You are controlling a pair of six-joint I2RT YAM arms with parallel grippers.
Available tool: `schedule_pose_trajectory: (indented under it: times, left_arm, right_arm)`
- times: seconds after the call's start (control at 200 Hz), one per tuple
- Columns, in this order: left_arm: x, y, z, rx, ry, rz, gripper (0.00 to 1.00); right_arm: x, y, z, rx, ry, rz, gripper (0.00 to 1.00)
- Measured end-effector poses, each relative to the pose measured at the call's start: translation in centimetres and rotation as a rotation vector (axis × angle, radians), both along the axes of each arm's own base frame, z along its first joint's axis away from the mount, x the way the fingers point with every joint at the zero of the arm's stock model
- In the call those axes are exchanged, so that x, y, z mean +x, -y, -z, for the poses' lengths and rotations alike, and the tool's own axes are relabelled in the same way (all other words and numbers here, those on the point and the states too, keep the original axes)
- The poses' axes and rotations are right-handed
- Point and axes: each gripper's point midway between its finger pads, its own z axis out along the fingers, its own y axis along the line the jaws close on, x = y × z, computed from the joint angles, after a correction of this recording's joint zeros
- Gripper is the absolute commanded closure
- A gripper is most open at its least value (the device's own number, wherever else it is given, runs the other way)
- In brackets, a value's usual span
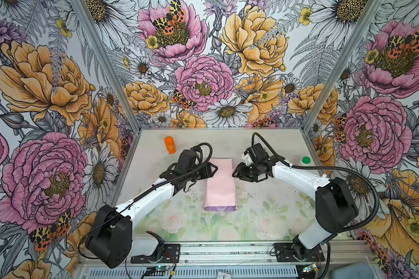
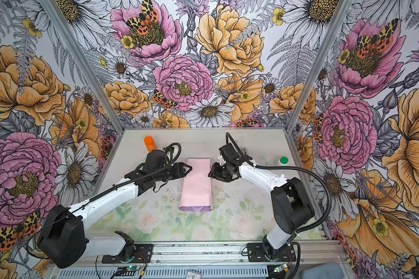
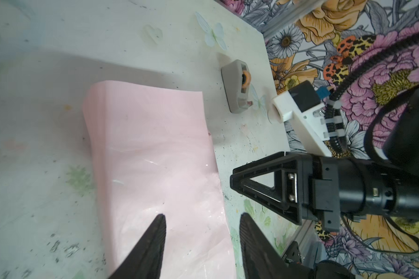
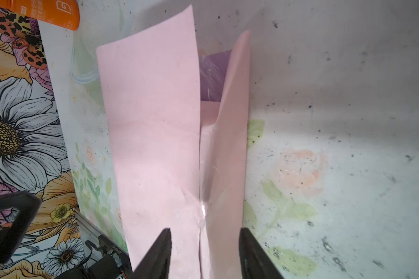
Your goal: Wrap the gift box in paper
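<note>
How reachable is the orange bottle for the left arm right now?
Probably yes: the orange bottle lies on the table far-left of the left hand, nothing between them; the hand, open over the paper, would only need to swing back.

Paper [image 1: 220, 183] pale pink, lilac edge; bottle [image 1: 170, 144] orange; cap [image 1: 306, 160] green; walls [image 1: 46, 96] floral.
</note>
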Motion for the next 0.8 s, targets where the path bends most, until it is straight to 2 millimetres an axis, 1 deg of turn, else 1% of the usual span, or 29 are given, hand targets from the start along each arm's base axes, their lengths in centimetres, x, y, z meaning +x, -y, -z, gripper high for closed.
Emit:
schedule_pose_trajectory:
  times: [0.095,0.175,0.26,0.4,0.45,0.52,0.575,0.62,0.655,0.7,0.755,0.801]
  left_arm:
    - [-0.9,-1.7,2.0,0.018,-0.057,-0.040,0.48]
    - [-1.9,-2.4,3.8,0.038,-0.108,-0.050,0.48]
    - [-2.6,-2.8,5.0,0.049,-0.145,-0.059,0.48]
    - [-2.7,-3.4,5.5,0.051,-0.161,-0.076,0.48]
    - [-2.7,-3.4,5.4,0.049,-0.159,-0.078,0.49]
    - [-2.6,-3.5,5.4,0.047,-0.156,-0.081,0.49]
    - [-2.7,-3.6,5.5,0.048,-0.159,-0.081,0.49]
    - [-2.7,-3.6,5.6,0.050,-0.161,-0.081,0.49]
    - [-2.8,-3.6,5.7,0.051,-0.162,-0.081,0.49]
    - [-2.8,-3.6,5.7,0.051,-0.164,-0.081,0.48]
    - [-2.8,-3.6,5.7,0.051,-0.164,-0.080,0.48]
    - [-2.8,-3.6,5.7,0.049,-0.166,-0.082,0.47]
  right_arm:
    - [0.7,-0.4,0.7,-0.007,-0.014,-0.001,0.52]
    - [1.3,-0.7,1.1,-0.011,-0.018,-0.004,0.53]
    - [1.8,-1.0,1.3,-0.013,-0.018,-0.007,0.56]
    - [1.9,-1.1,2.0,-0.017,-0.034,-0.009,0.62]
    - [1.9,-1.1,2.4,-0.020,-0.044,-0.010,0.69]
    - [2.0,-1.4,2.2,-0.008,-0.039,-0.016,0.78]
    - [2.1,-1.5,2.1,0.001,-0.035,-0.017,0.82]
    - [2.1,-1.5,2.0,0.002,-0.030,-0.018,0.82]
    - [2.2,-1.6,2.0,0.003,-0.027,-0.019,0.79]
    - [2.2,-1.5,2.0,0.002,-0.027,-0.017,0.73]
    - [2.2,-1.4,2.0,-0.003,-0.026,-0.013,0.62]
    - [2.1,-1.3,1.9,-0.007,-0.024,-0.009,0.58]
